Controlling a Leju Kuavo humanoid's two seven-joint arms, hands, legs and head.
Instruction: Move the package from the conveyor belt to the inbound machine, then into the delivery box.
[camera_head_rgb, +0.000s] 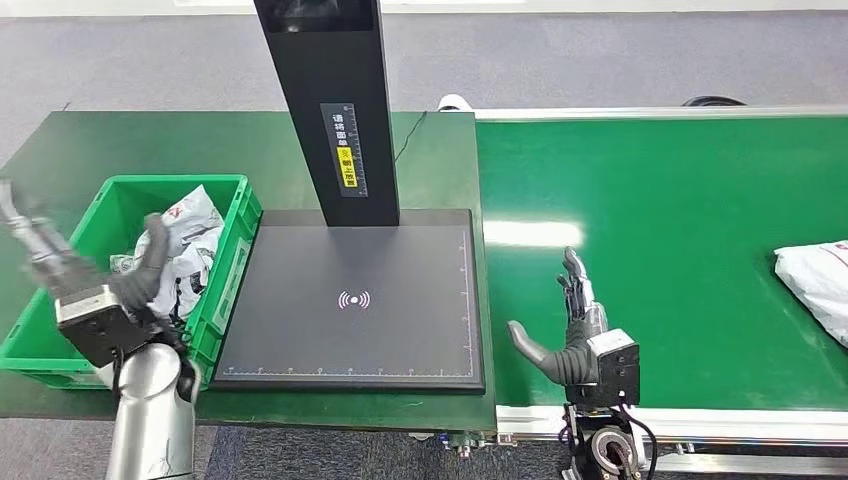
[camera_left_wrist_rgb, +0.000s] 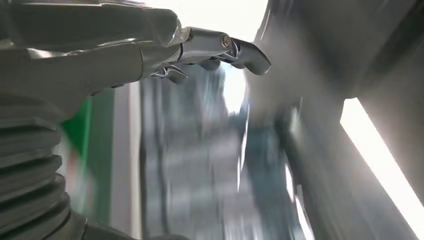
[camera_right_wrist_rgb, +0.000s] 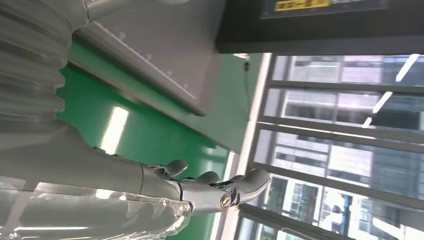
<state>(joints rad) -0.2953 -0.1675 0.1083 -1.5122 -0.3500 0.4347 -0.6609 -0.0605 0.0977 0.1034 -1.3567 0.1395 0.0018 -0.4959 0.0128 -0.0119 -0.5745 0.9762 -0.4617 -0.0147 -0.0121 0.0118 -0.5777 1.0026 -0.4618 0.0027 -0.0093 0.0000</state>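
Nearest me, my right hand (camera_head_rgb: 578, 335) hovers over the near strip of the conveyor belt (camera_head_rgb: 680, 230), fingers stretched forward and thumb splayed toward the inbound machine (camera_head_rgb: 355, 300), holding nothing. In the right wrist view that hand (camera_right_wrist_rgb: 165, 187) has its fingers extended and apart above the green belt, with the machine's grey platform edge beside it.

My left hand (camera_head_rgb: 60, 275) is raised over the near corner of the delivery box (camera_head_rgb: 230, 260); it is motion-blurred, fingers spread, and I see nothing in it. The left wrist view is smeared too, though the fingers (camera_left_wrist_rgb: 235, 50) look extended and free.

The box sits on the dark green surface (camera_head_rgb: 100, 140), its right wall just beside the machine's left edge. Crumpled bags (camera_head_rgb: 185, 240) lie inside it.

The machine's flat black platform is bare, its ruler marks running along the edges; its black post (camera_head_rgb: 335, 100) rises from the far side.

The package (camera_head_rgb: 815, 285) lies on the belt at the far right, cut by the frame edge, well apart from my right hand, with open belt between them.

Beyond lies grey floor (camera_head_rgb: 150, 60); large windows (camera_right_wrist_rgb: 340, 140) show in the right wrist view.
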